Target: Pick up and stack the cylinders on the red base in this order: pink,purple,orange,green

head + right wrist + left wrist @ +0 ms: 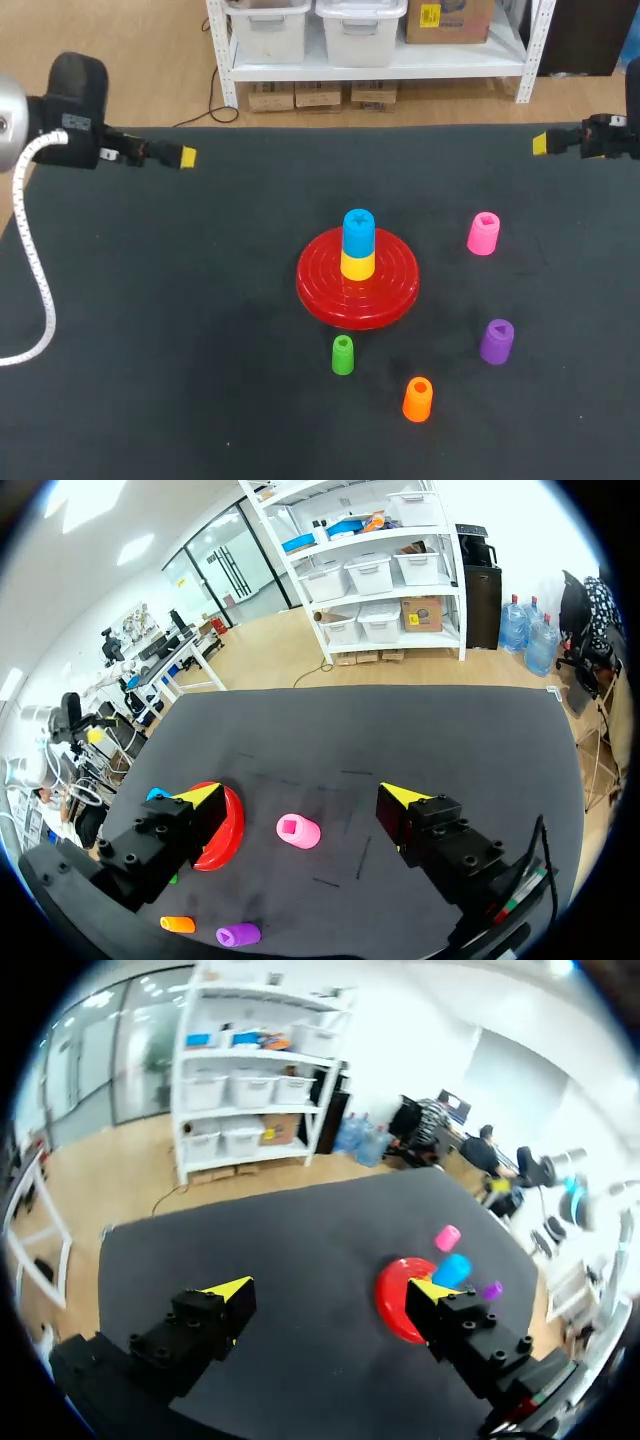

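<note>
Judging from the table (pixel 150 350), the task is at its very first step: none of the four pieces is on the stack yet. The red base (pixel 325 290) is in the middle of the table and already carries a yellow cylinder (pixel 357 265) w/ a blue cylinder (pixel 358 228) on top. Seen from the base in the head view, the pink cylinder (pixel 483 233) stands at approx. 2 o'clock, the purple cylinder (pixel 497 341) at 4, the orange cylinder (pixel 418 399) at 5 and the green cylinder (pixel 343 355) at 6, all apart from each other. The left gripper (pixel 330 1290) and right gripper (pixel 300 796) are both released, fingers wide, holding nothing, each near its own far corner. Pink is first in the order and lies on the right side, ahead of the right gripper, but the left arm is the one already moving, so I think the next move is for the left arm: descend over pink, clench on its sides, then carry it to the top of the blue one, well centred.
</note>
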Controlling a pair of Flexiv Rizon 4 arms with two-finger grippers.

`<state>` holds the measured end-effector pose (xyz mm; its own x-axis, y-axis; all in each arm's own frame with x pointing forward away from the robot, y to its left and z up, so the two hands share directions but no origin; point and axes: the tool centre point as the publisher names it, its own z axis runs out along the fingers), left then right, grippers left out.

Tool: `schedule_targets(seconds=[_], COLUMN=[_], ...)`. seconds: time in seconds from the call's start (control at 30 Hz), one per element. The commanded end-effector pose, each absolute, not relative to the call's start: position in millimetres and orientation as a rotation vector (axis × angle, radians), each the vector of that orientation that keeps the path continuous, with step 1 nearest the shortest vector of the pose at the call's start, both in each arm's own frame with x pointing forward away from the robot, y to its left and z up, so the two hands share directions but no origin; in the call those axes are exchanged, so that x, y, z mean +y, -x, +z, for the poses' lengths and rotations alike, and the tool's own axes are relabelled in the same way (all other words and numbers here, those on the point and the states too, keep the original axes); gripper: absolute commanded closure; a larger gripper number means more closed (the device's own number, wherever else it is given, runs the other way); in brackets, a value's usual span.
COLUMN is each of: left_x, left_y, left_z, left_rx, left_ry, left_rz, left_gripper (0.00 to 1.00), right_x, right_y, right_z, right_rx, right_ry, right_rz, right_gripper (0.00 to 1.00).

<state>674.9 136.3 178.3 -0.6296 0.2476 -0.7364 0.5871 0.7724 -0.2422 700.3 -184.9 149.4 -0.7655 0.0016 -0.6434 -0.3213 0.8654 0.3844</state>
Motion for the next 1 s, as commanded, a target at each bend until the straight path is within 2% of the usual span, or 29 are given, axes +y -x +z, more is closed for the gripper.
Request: schedule_targets(seconds=[0.03,0.23,0.43,1.0], left_x=[132,106,94,84], left_y=[-639,-606,-601,-605], left_z=[194,193,174,165], left_rx=[1.851,1.684,1.657,1.558], left_ry=[-1.212,-1.598,-1.871,-2.107], left_rz=[-0.821,-0.820,-0.669,-0.662], left_gripper=[0.00,0.00,0.00,0.00], right_x=[-185,-185,-185,-185], right_y=[-700,-700,-700,-700], right_z=[150,150,150,150], right_rx=[2.372,2.372,2.372,2.372], right_ry=[0.232,0.232,0.232,0.232], right_rz=[0.639,0.639,0.639,0.639], right_gripper=[0.00,0.00,0.00,0.00])
